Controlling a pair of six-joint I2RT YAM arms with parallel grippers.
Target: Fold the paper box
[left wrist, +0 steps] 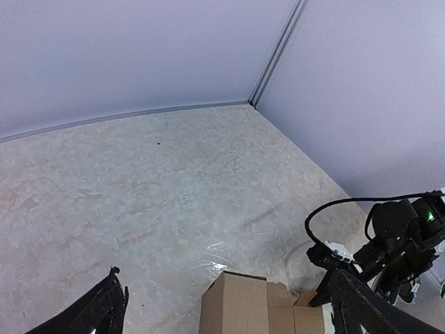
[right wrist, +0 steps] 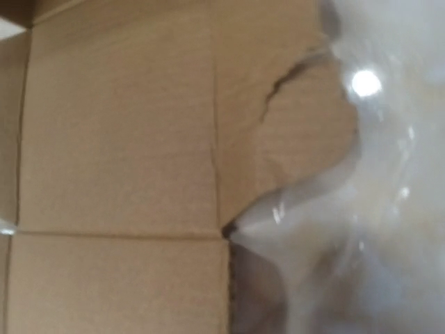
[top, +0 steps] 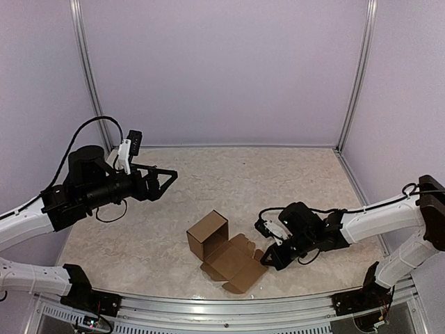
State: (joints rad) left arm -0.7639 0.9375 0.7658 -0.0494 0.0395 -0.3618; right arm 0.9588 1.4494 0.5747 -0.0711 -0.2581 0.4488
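My right gripper (top: 268,259) sits low at the 3 o'clock edge of the paper box (top: 208,236). The top view can't resolve whether its jaws are apart or together, and the right wrist view shows no fingers, only creased brown cardboard and a rounded tab (right wrist: 309,139) lying on the glossy table (top: 292,181). My left gripper (top: 165,182) hangs at the box's 10 o'clock, well apart from it, fingers (left wrist: 104,309) spread wide. The box is half-formed near the table's 6 o'clock edge, with a cube-like body standing toward 11 o'clock and the lid panel and flaps lying flat toward 5 o'clock.
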